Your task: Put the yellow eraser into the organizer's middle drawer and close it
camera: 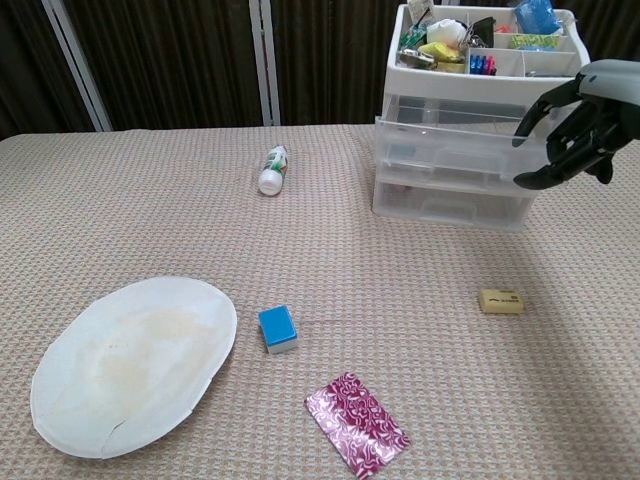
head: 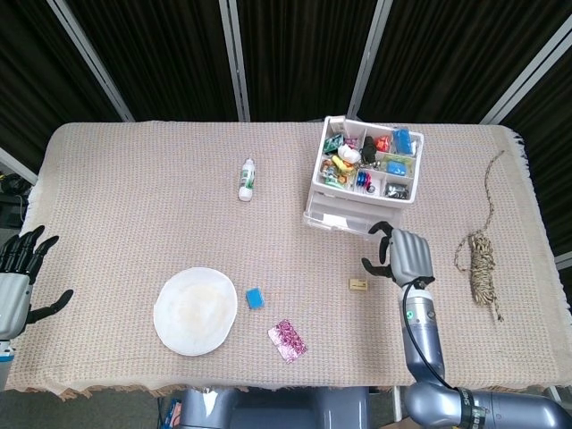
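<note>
While both hands (head: 18,268) (camera: 580,125) are empty: beige woven tablecloth (head: 134,206), dark curtains (head: 161,54).

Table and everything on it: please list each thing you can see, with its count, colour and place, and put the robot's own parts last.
organizer: 1, clear white, far right, small items in its top tray
middle drawer: 1, clear, pulled slightly out
yellow eraser: 1, pale yellow, on the cloth in front of the organizer
bottle: 1, white with green label, lying far centre
plate: 1, white, near left
blue block: 1, right of the plate
patterned packet: 1, pink, near centre
twine: 1 bundle, beige, far right
tablecloth: 1, beige
left hand: 1, black fingers, left edge, empty
right hand: 1, grey, fingers curled, by the drawer front
</note>
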`<act>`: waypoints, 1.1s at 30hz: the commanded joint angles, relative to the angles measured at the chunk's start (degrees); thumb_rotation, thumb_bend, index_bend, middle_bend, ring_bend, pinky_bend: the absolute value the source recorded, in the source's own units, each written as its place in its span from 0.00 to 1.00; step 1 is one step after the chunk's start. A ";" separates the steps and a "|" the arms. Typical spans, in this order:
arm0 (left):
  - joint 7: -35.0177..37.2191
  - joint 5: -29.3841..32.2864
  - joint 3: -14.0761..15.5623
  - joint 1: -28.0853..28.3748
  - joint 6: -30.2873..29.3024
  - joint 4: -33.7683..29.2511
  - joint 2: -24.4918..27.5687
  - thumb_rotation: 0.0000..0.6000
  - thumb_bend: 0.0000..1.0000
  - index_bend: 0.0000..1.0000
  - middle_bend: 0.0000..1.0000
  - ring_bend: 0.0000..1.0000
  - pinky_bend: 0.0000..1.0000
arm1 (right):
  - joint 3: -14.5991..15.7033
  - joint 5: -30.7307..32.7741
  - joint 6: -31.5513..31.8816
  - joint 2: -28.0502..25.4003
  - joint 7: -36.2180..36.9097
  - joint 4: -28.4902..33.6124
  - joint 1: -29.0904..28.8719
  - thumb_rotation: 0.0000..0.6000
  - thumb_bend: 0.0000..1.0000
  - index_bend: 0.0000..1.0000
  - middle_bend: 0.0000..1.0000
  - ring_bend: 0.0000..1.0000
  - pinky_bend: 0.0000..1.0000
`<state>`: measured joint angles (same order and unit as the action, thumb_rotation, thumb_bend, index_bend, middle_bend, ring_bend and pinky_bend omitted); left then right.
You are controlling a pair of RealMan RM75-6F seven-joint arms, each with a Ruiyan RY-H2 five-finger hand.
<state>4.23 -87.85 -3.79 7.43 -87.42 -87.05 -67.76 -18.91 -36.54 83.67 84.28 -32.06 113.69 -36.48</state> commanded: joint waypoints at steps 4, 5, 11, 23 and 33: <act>0.00 0.00 0.00 -0.01 -0.03 -0.04 0.01 1.00 0.25 0.12 0.00 0.00 0.00 | 1.28 -2.35 1.06 0.14 0.77 1.48 1.17 1.00 0.16 0.39 0.74 0.74 0.67; 0.01 0.00 0.00 -0.01 -0.01 -0.03 0.00 1.00 0.25 0.12 0.00 0.00 0.00 | 1.46 -2.93 1.32 0.15 0.89 1.83 1.37 1.00 0.16 0.39 0.74 0.74 0.67; 0.05 -0.08 0.03 -0.03 -0.07 0.01 0.01 1.00 0.25 0.12 0.00 0.00 0.00 | 1.94 -5.68 2.49 0.23 1.52 3.27 2.20 1.00 0.16 0.39 0.74 0.74 0.67; 0.13 -0.11 0.03 -0.02 -0.07 0.06 0.01 1.00 0.25 0.12 0.00 0.00 0.00 | 3.59 -9.72 4.28 0.41 1.48 4.57 3.72 1.00 0.16 0.26 0.74 0.74 0.67; 0.18 0.03 0.00 -0.03 0.00 -0.11 0.05 1.00 0.25 0.12 0.00 0.00 0.00 | 4.17 -14.15 6.09 0.12 2.01 5.08 5.20 1.00 0.15 0.16 0.74 0.74 0.67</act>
<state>4.42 -87.83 -3.80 7.40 -87.41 -87.17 -67.71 -15.30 -49.03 88.90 84.52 -30.22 118.47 -31.84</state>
